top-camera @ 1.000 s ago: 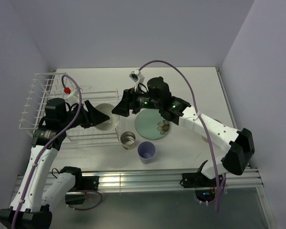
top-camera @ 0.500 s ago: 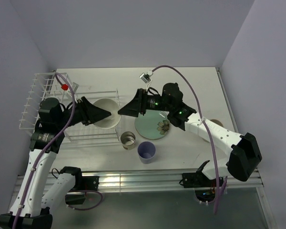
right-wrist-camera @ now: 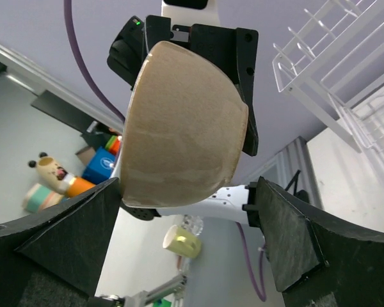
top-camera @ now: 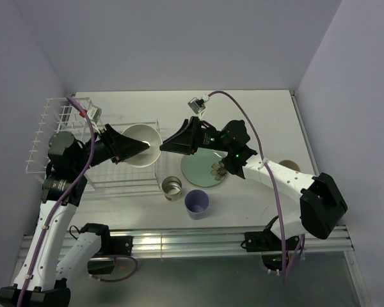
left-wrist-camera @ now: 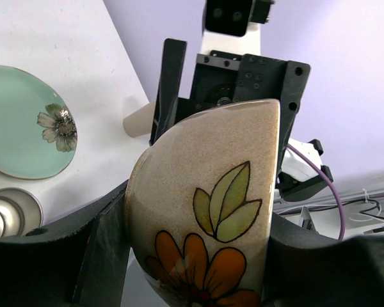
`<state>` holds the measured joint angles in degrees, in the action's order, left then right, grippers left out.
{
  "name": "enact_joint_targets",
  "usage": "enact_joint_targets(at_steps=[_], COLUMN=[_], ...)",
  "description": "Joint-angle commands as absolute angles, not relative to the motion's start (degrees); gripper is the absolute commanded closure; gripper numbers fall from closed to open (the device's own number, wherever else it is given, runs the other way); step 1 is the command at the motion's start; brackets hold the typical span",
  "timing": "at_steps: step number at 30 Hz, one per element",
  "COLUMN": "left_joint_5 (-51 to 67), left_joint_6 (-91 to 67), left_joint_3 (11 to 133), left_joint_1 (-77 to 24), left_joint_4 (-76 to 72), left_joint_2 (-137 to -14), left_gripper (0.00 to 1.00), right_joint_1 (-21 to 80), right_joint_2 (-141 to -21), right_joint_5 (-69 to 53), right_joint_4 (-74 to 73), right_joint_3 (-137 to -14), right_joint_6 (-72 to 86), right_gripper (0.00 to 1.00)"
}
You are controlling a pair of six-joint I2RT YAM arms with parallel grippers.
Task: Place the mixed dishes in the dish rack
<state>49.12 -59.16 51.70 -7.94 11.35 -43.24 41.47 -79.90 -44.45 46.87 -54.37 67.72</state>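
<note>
— While your left arm is bent up at the elbow with its forearm aimed right, where's the cream bowl [top-camera: 143, 144] sitting?

— It's up off the table and upright. From the top camera it shows over the right end of the dish rack [top-camera: 51, 137]. Your left gripper [top-camera: 133, 148] has it clamped, with a finger pressed against either side of the bowl in the left wrist view.

— And your right arm?

— Stretched out long from its elbow on the right. The forearm crosses above the pale green plate [top-camera: 198, 171] with the nose pointing left, so your two grippers face each other with the bowl between them. Your right gripper [top-camera: 168, 146] is spread wide. In the right wrist view its fingers [right-wrist-camera: 64, 243] stand either side of the bowl, and the right-hand one is clearly apart from it. It's got hold of nothing.

— Rest of your dishes?

— On the table by the rack's near right corner you've got the small steel cup [top-camera: 172, 187], with the lavender cup [top-camera: 197, 202] just beside it. The beige tumbler [top-camera: 288, 166] peeks out from behind your right forearm.
</note>
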Motion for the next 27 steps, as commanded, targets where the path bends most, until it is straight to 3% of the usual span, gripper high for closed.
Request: enact_joint_targets(at_steps=[1, 18, 27], left_joint_5=[49.66, 49.92, 49.92], left_joint_6=[-62.13, -63.37, -62.49], left_joint_3=[51.51, 50.45, 49.4], left_joint_1=[-7.65, -7.65, -7.65], left_joint_4=[4.05, 2.2, 3.08], left_joint_2=[-41.84, -42.1, -41.84], left_gripper=[1.0, 1.0, 1.0], right_joint_1=[42.27, 45.62, 45.88], right_joint_2=[-80.94, -84.9, -86.39], right_joint_5=[-44.3, -42.71, -42.71], right_joint_4=[55.2, 58.18, 62.66], right_joint_3=[-54.57, -57.22, -58.53], right_joint_6=[71.63, 74.53, 78.22], right_gripper=[0.07, 0.07, 0.13])
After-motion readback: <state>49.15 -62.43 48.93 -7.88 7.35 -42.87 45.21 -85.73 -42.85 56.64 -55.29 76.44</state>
